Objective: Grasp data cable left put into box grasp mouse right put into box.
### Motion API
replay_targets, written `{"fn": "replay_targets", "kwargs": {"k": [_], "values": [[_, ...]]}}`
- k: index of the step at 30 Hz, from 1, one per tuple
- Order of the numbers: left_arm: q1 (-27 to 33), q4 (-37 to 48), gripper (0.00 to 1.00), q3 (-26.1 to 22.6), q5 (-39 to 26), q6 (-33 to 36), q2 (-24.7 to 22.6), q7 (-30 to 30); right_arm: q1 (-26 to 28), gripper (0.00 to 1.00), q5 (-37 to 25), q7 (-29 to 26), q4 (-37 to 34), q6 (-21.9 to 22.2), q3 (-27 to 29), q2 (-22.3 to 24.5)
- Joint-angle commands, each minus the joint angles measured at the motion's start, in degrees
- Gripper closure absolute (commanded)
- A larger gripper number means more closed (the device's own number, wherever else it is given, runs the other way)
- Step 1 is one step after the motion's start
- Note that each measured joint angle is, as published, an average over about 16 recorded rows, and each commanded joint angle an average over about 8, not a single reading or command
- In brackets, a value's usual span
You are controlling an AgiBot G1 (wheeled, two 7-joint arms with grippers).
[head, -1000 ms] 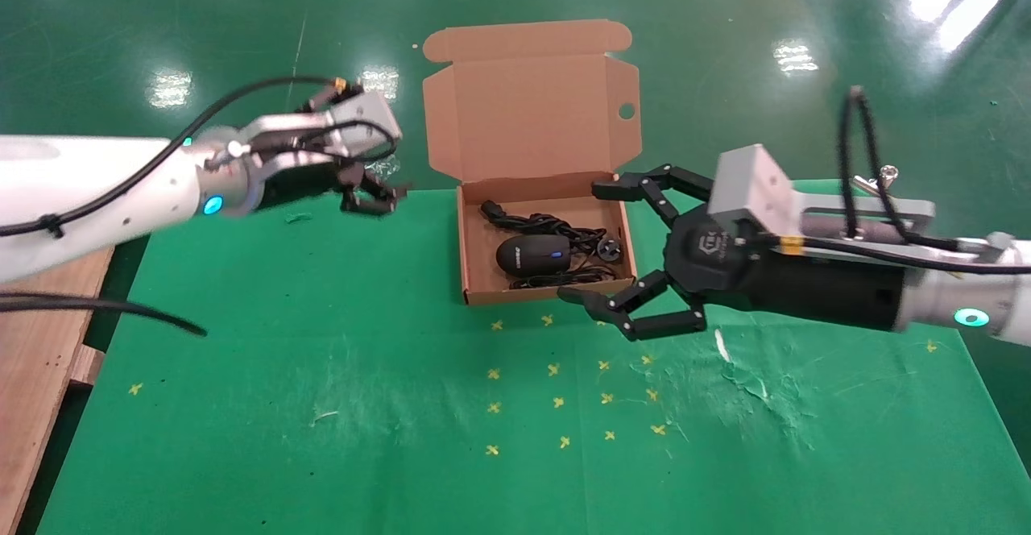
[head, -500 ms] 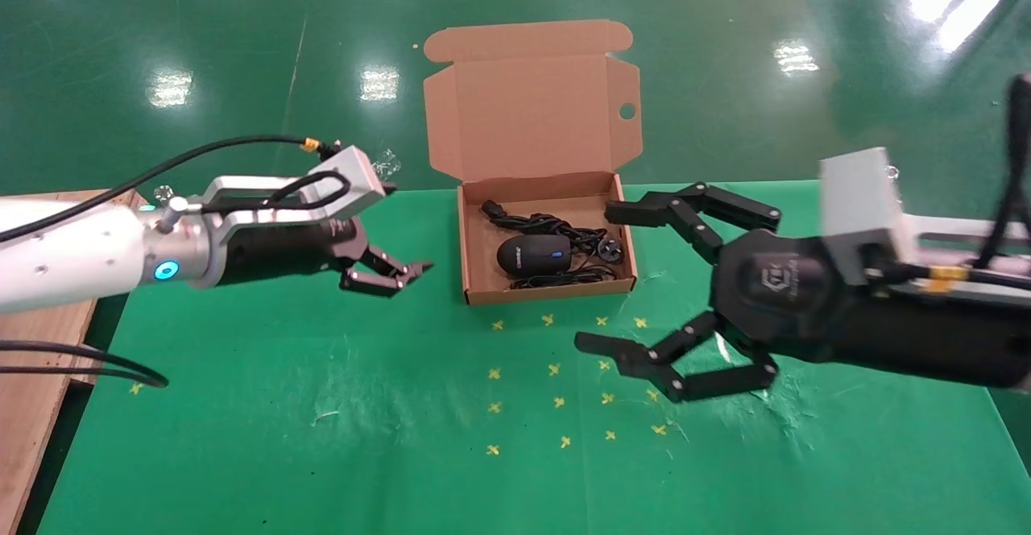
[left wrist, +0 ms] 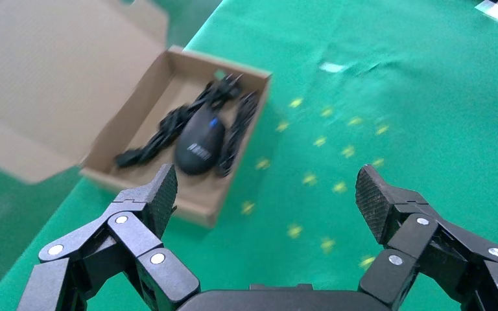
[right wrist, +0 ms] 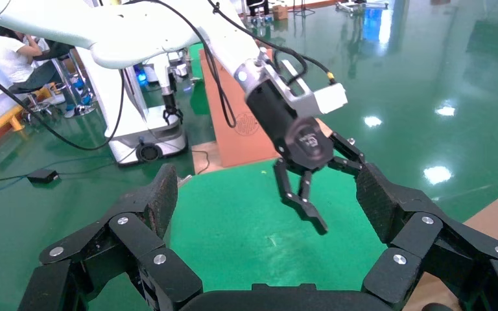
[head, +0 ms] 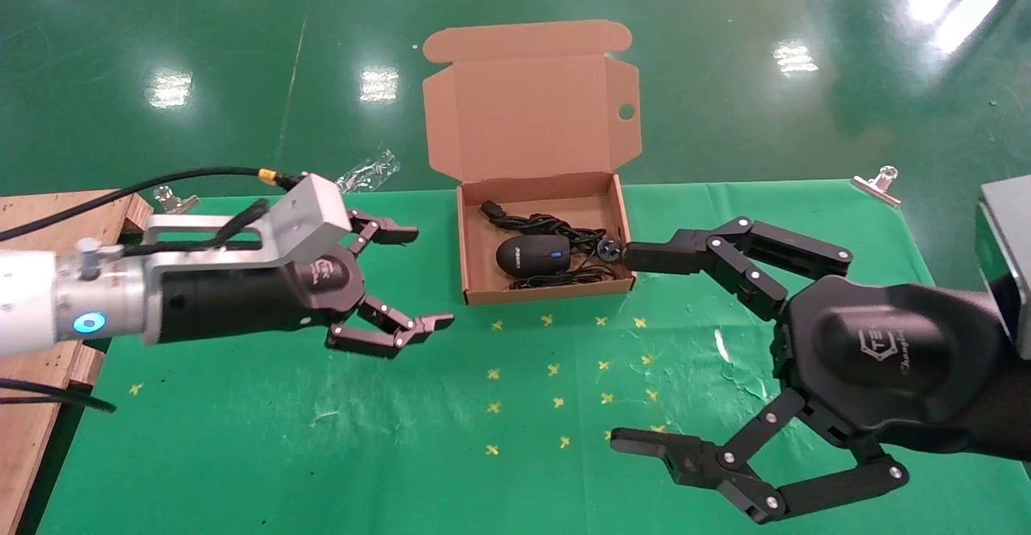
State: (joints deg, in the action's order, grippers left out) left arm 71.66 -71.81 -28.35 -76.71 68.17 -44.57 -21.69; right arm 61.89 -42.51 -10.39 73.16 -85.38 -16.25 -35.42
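Head view shows us one box (head: 544,289) on the green desk (head: 322,438), holding one mouse (head: 532,254) atop one data cable (head: 564,277). Our left pincer (head: 415,277) hovers spread open left of the box; our right pincer (head: 636,346), also spread wide, hangs empty just right of it.

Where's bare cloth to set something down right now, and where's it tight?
Bare green cloth lies nearer the robot than the left gripper, and again between the box and the right gripper, marked only with yellow crosses. Crowded: inside the box, where the mouse sits on the data cable. Both grippers are open, holding nothing.
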Motion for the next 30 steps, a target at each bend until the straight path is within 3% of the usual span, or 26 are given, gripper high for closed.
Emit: {"fn": "replay_targets", "kwargs": {"k": [1,21,30], "values": [[-0.79,-0.14,0.00,0.96,2.72,1.37,0.74,0.85,-0.30,0.00,0.66,-0.34,0.38,-0.33,0.20,0.40],[-8.70,-1.53,0.00,10.63,30.04,15.11,8.23,9.43,-0.27,0.00,0.71,-0.29,0.36,-0.31,0.11,0.43],[-10.66,-1.88,0.00,13.05,37.07,18.49,10.09,11.37,-0.34,0.00,0.84,-0.28,0.41,-0.34,0.13,0.50]]}}
